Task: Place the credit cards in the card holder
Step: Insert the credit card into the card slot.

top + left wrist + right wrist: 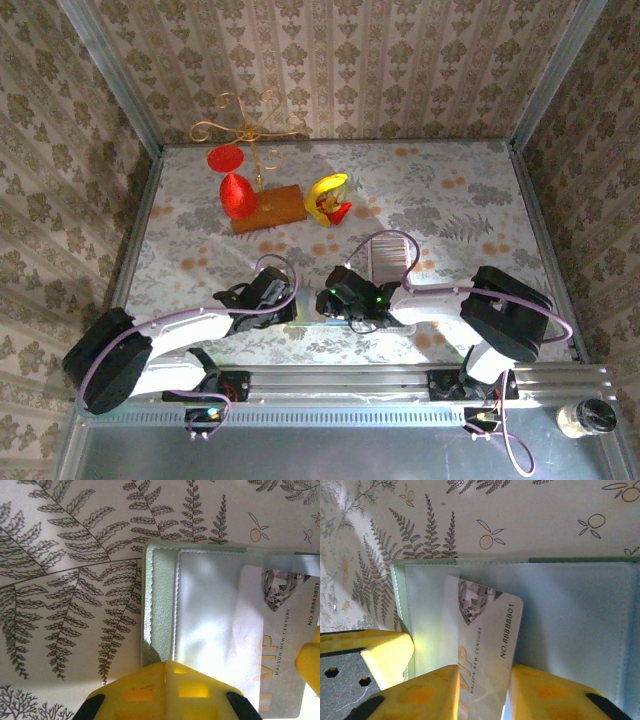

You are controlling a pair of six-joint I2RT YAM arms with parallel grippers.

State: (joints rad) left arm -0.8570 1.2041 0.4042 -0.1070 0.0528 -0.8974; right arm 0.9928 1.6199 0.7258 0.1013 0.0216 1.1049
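Note:
The card holder (570, 610) lies open on the fern-print cloth, pale green at its rim (160, 590) and bluish-grey inside. One silvery credit card (490, 625) marked VIP sits partly tucked under a clear pocket (215, 620). My right gripper (484, 669) is open, a yellow finger on each side of that card's near end, a thin gap showing beside it. My left gripper (166, 664) is shut, its tips resting on the holder's left edge. In the top view both grippers (283, 298) (335, 300) meet near the front. A white slatted rack lies just behind the right one.
At the back stand a red goblet (232, 190), a wooden base with a gold wire stand (268, 208) and a yellow and red toy (328, 197). Wallpapered walls close in three sides. A small jar (586, 418) sits off the table at the near right.

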